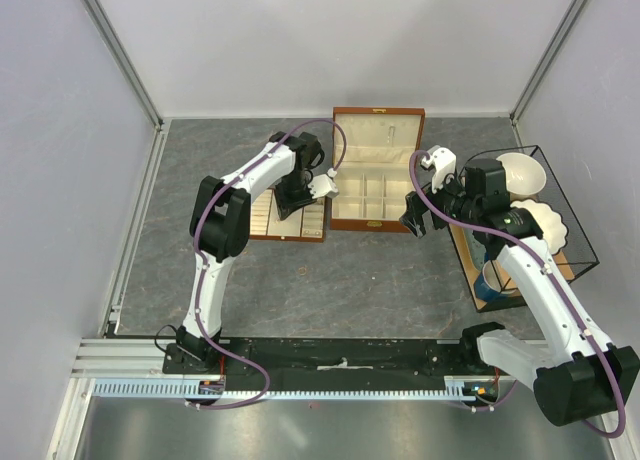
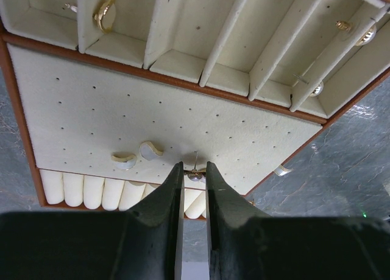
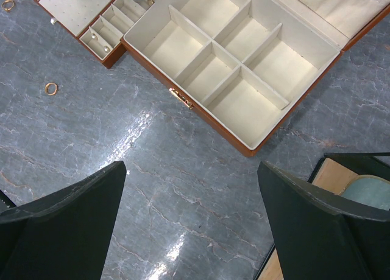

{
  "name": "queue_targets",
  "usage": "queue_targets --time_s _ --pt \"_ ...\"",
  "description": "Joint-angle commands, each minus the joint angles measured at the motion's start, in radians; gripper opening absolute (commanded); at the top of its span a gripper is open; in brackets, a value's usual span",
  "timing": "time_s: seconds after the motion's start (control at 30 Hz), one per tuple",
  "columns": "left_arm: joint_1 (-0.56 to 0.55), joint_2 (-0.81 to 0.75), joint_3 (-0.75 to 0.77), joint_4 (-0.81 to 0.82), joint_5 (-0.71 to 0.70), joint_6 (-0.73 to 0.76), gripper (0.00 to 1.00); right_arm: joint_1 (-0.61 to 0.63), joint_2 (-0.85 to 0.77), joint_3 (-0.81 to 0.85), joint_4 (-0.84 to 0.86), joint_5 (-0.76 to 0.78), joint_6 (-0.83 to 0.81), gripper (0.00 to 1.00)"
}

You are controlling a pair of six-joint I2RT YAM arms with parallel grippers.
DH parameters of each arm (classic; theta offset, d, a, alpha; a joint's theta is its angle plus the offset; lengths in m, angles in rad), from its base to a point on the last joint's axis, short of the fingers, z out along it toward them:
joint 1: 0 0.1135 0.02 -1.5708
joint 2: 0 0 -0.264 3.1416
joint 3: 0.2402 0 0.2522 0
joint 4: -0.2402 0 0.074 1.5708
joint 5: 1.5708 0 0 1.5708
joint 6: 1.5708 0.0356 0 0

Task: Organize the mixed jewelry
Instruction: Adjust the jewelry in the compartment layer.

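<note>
My left gripper [image 2: 195, 167] is shut on a tiny silver stud earring [image 2: 195, 176], its pin pointing at the cream perforated pad of the slotted tray [image 2: 73, 103]. Two pale curved earrings [image 2: 125, 160] [image 2: 150, 150] sit on that pad just left of the fingertips. The tray's compartments hold a gold ring [image 2: 103, 13] and small silver pieces [image 2: 365, 35]. From above, the left gripper [image 1: 293, 205] hovers over the tray [image 1: 262, 223]. My right gripper [image 3: 192, 164] stands open and empty over bare table in front of the wooden box [image 3: 183, 106]. A gold ring [image 3: 51, 88] lies loose on the table.
The open brown box [image 1: 377, 223] has empty cream compartments and stands right of the tray. A black wire basket [image 1: 585, 242] with white bowls and a blue cup stands at the right edge, close to the right arm. Another small pale piece [image 2: 281, 170] lies beside the tray's corner.
</note>
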Motion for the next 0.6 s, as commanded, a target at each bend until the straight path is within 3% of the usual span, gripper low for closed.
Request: queue_targets --time_s 0.0,0.57 --pt "0.003 -0.033 0.032 0.004 0.007 0.031 0.02 -0.002 -0.018 0.002 0.020 -0.012 -0.008 0.98" --pt "0.019 -0.022 0.020 0.010 0.015 0.033 0.02 -0.004 -0.021 0.000 0.021 -0.009 -0.005 0.98"
